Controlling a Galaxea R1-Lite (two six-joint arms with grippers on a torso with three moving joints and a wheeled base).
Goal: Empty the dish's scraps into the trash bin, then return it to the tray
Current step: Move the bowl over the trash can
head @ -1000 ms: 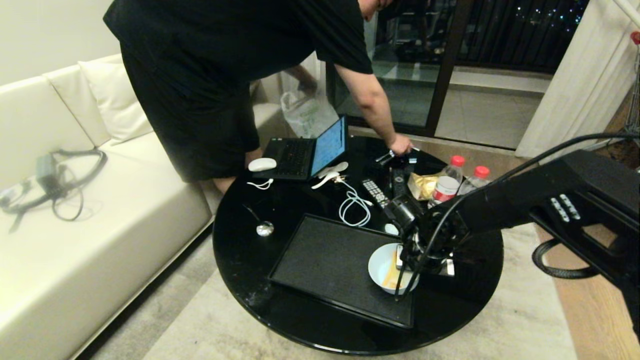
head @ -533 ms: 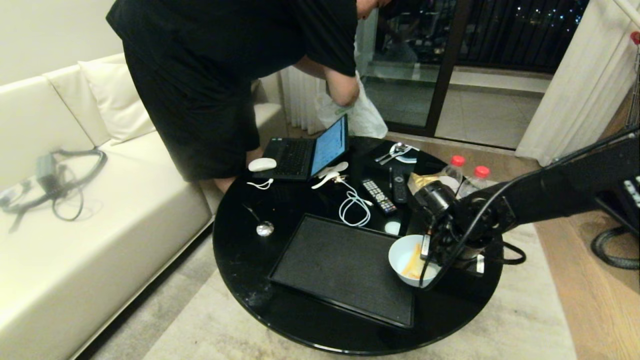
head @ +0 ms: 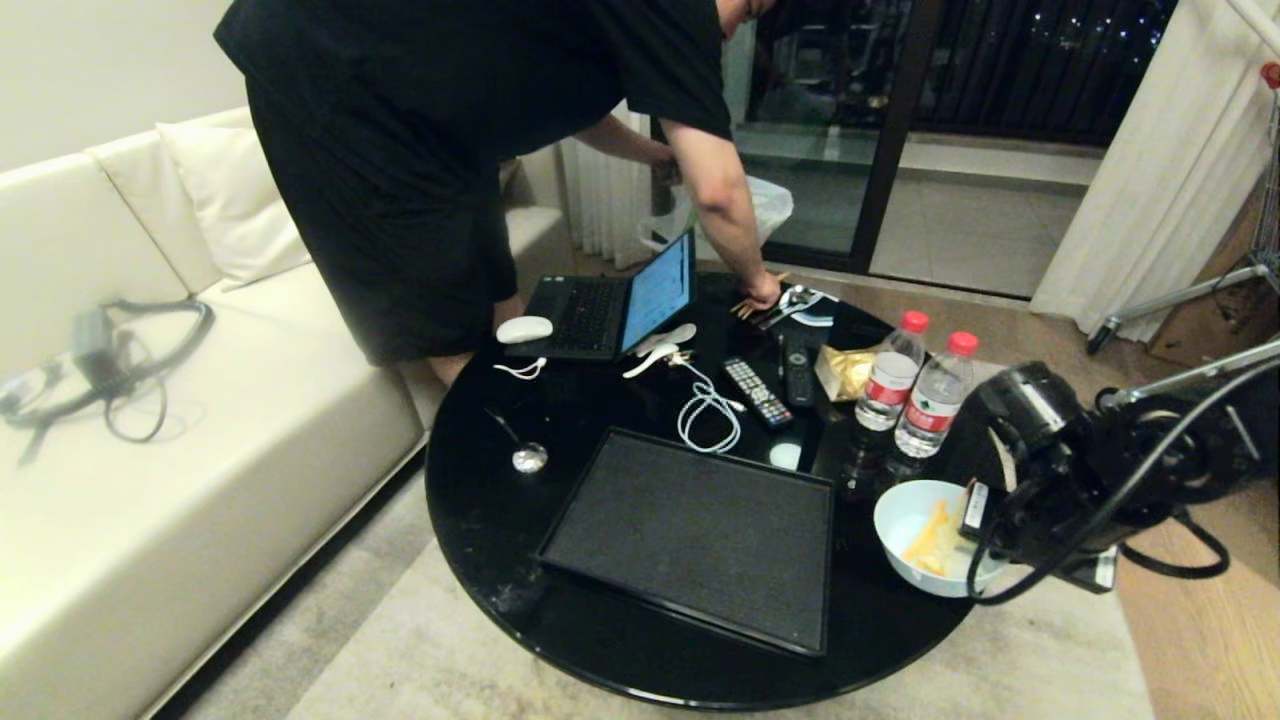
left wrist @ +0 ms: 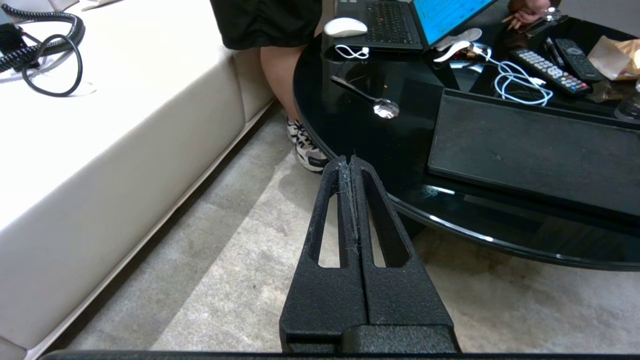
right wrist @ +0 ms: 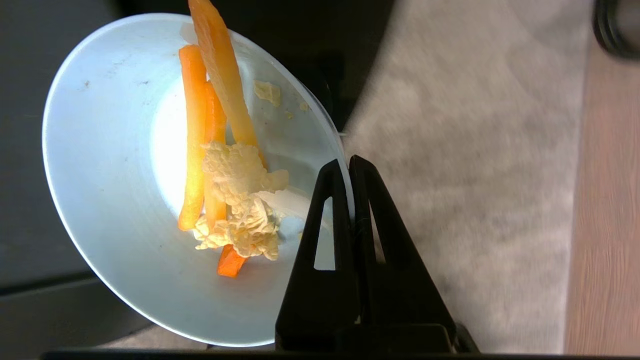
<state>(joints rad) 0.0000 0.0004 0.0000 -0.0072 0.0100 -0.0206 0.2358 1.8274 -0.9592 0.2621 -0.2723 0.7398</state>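
Observation:
The dish, a small pale blue bowl, hangs over the right edge of the round black table, to the right of the tray. My right gripper is shut on its right rim. In the right wrist view the gripper pinches the rim with one finger inside the dish and one outside. The scraps, orange sticks and pale crumpled bits, lie in the tilted bowl. The black tray holds nothing. My left gripper is parked, shut, low beside the table. The trash bin is out of view.
A person bends over the table's far side, one hand on cutlery. A laptop, remotes, a white cable, a spoon and two water bottles stand on the table. A white sofa is at left.
My right arm has carried the dish rightward, from over the tray's right corner to the table's right edge. The person's arm drew back, then reached down to the cutlery again.

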